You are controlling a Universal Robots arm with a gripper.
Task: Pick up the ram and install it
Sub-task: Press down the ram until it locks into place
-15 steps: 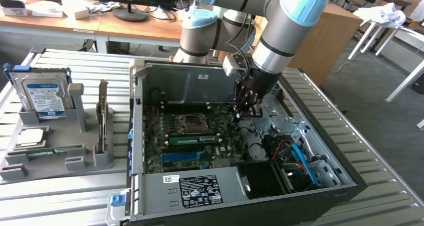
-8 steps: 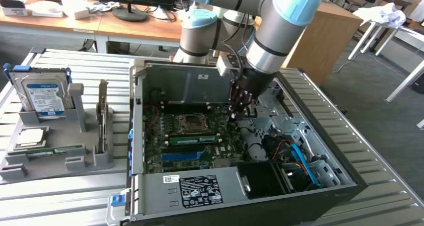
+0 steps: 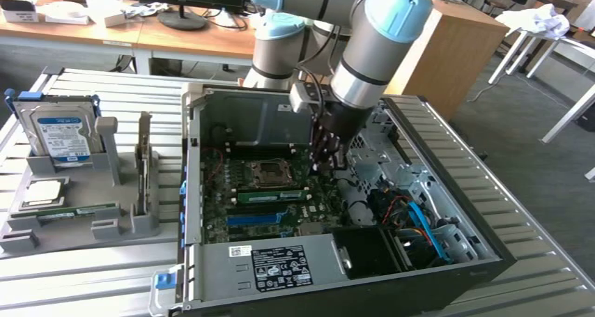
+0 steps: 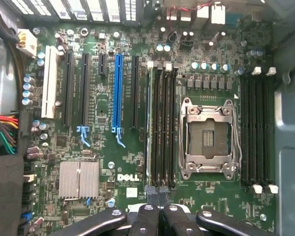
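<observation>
A long green ram stick [image 3: 79, 211] lies flat in the grey holder [image 3: 56, 233] at the exterior view's left, far from my gripper. A second green stick [image 3: 269, 195] stands in a memory slot of the motherboard [image 3: 265, 216] inside the open computer case; in the wrist view it appears edge-on [image 4: 148, 123] beside the black empty slots [image 4: 164, 123]. My gripper [image 3: 325, 165] hangs inside the case above the board, close to the processor socket [image 3: 269, 171]. Its dark fingers [image 4: 150, 191] are shut together with nothing between them [image 4: 156, 192].
The holder also carries a silver hard drive [image 3: 58, 132], a tall grey upright card [image 3: 144, 164] and a processor chip [image 3: 42, 191]. Case walls [image 3: 191, 164] ring the board. The power supply [image 3: 269, 265] and cable bundles [image 3: 419, 219] crowd the near side. A blue expansion slot [image 4: 118, 88] is on the board.
</observation>
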